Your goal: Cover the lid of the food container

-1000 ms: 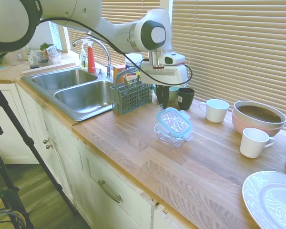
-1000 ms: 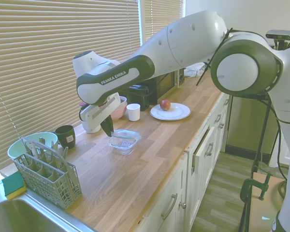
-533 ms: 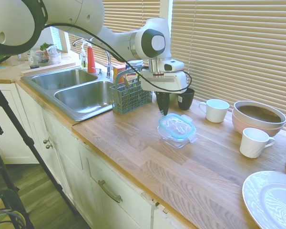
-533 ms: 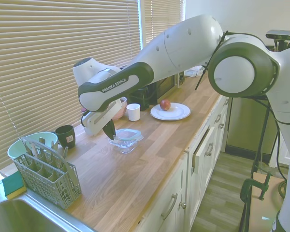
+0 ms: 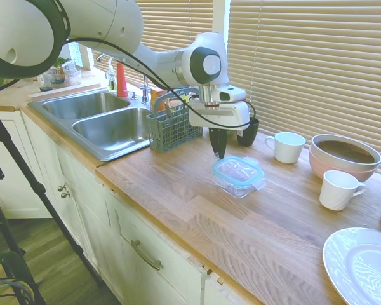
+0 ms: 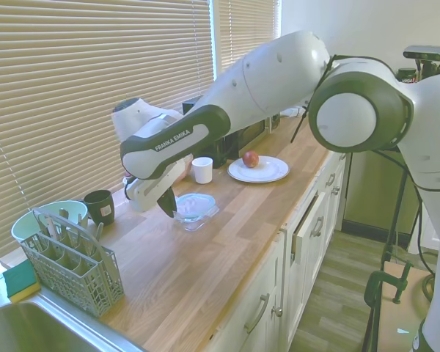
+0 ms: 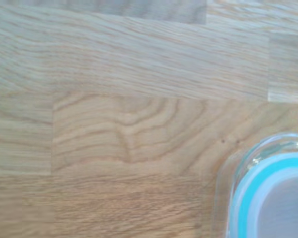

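One clear teal-rimmed lid [image 5: 237, 170] atop glass food container [image 5: 240, 185]

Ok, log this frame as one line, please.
stage: lid placement | clear teal-rimmed plastic lid: level on small clear glass food container | gripper: at lid's edge, grip unclear | surface: wooden countertop

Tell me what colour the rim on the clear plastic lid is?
Teal, on the clear plastic lid; the wrist view shows it best.

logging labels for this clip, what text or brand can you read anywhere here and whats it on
"FRANKA EMIKA": on the dark band of the robot arm, second exterior view.
Bottles by the faucet: labels too small to read.
The lid, mugs and bowls: no print visible.
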Controlling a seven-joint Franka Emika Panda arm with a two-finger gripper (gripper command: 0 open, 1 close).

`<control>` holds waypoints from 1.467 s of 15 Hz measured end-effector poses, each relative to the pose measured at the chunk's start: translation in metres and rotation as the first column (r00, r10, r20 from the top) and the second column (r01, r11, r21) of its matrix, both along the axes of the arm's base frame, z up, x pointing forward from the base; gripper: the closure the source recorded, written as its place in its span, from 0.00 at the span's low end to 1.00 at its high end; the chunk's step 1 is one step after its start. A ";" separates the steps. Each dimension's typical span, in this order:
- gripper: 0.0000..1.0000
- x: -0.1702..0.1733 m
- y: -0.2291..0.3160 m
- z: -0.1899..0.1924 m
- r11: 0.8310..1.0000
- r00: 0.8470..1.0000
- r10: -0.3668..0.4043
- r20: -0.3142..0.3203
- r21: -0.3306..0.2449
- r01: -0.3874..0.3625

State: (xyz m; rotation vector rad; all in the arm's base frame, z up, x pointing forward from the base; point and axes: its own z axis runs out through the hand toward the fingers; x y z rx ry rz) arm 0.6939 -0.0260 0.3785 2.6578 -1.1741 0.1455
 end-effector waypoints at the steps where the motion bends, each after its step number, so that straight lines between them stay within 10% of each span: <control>1: 1.00 0.001 -0.001 0.000 1.000 1.000 -0.003 0.010 0.001 0.003; 22: 1.00 0.013 -0.030 0.003 0.992 0.992 -0.095 0.080 0.092 0.087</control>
